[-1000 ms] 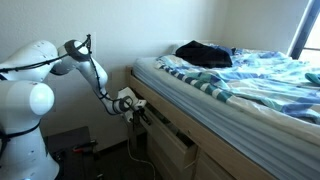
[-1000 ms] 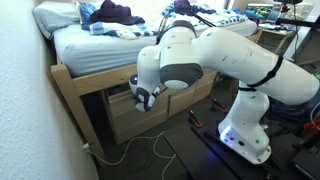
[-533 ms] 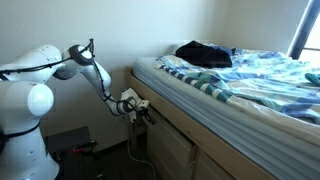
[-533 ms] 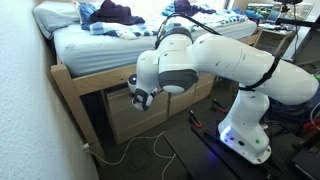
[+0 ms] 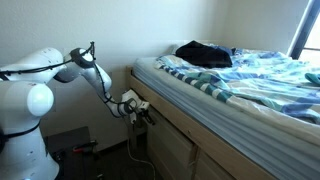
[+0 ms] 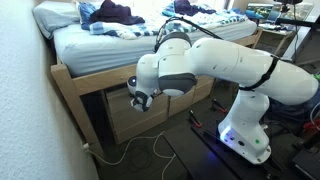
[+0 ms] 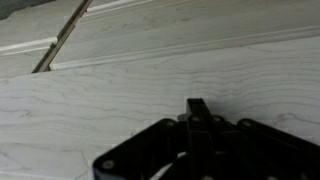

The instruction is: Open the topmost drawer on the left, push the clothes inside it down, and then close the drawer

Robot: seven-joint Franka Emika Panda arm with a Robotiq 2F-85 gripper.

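Bedroom: a bed with drawers under its side edge. The tool, pinched together and empty, meets the corner drawer, which is still pulled out. Push squarely, then back straight off.

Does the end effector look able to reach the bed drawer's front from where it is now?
Probably yes. The end effector hangs right at the drawer front under the bed frame. The wrist view shows only bare wood panel ahead, with nothing in between.

The arm was white and rounded, with dark rings at its joints. A thin black cable ran along it. The gripper was black.
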